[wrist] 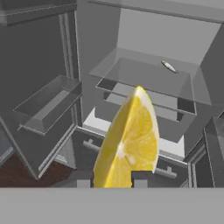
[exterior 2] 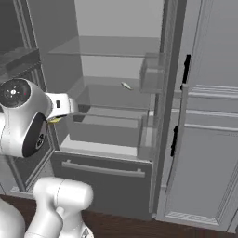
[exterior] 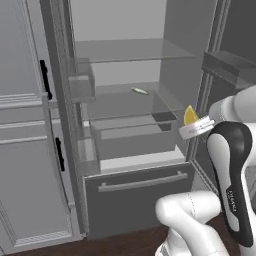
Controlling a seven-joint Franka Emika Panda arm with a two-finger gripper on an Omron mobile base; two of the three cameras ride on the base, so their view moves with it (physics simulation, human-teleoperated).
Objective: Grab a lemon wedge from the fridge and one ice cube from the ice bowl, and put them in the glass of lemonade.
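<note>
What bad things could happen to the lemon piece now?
1. The pincer holds the lemon wedge only by its bottom end, so it might slip out and drop.
2. The open fridge door bins stand close on both sides; a wide swing could knock the wedge loose.
3. A thin pale item lies on the glass shelf; reaching in again could bump it.

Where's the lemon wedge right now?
The small bright yellow lemon wedge is clamped in the pincer, out in front of the open dark grey fridge; in the left base view it sits by the fridge's right edge.
</note>
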